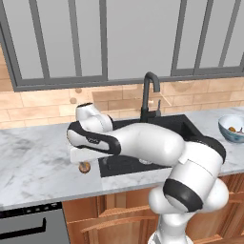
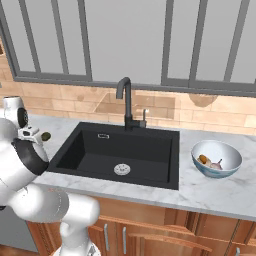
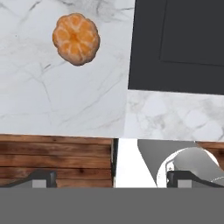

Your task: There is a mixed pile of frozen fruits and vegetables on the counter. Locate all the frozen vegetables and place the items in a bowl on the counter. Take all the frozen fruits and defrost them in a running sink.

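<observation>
Your fingers stand wide apart, holding nothing. The orange lies on the desk left of the sink, probably slightly beyond them; being round, any approach suits.

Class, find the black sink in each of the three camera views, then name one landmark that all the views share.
Left base view: the sink sits at the centre, partly behind the arm.
Right base view: the sink sits at the centre, with its silver drain showing.
Hand view: the sink is the dark area at the upper right.
Shared landmark: the white marble counter bordering the sink.
</observation>
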Robot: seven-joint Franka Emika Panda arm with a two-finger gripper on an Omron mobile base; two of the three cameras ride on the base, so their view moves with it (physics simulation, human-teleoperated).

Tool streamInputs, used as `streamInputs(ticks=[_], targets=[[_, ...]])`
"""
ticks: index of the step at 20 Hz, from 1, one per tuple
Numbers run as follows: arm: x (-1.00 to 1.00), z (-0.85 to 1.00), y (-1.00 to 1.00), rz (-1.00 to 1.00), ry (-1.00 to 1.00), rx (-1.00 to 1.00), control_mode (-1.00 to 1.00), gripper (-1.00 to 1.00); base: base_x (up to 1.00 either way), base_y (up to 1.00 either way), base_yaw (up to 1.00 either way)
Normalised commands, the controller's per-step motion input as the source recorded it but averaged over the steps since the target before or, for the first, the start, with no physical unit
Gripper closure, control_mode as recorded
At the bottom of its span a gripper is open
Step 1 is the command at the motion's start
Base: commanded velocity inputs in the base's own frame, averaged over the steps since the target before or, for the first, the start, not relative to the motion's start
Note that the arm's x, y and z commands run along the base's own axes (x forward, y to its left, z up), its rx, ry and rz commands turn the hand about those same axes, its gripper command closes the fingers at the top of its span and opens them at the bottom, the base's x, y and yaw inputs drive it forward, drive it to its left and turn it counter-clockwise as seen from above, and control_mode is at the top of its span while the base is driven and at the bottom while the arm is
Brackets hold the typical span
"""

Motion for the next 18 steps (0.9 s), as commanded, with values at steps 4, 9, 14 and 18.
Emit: streamInputs(ticks=[4,9,14,18], targets=[[0.29,0.00,-0.01,0.03,0.00,0.00,-1.00,-1.00,0.00,0.00,0.00],[0.31,-0.10,0.05,0.01,-0.03,-0.01,-1.00,-1.00,0.00,0.00,0.00],[0.35,-0.08,0.01,0.02,-0.08,0.00,-1.00,-1.00,0.00,0.00,0.00],[0.36,-0.13,0.12,0.01,-0.11,0.00,-1.00,-1.00,0.00,0.00,0.00]])
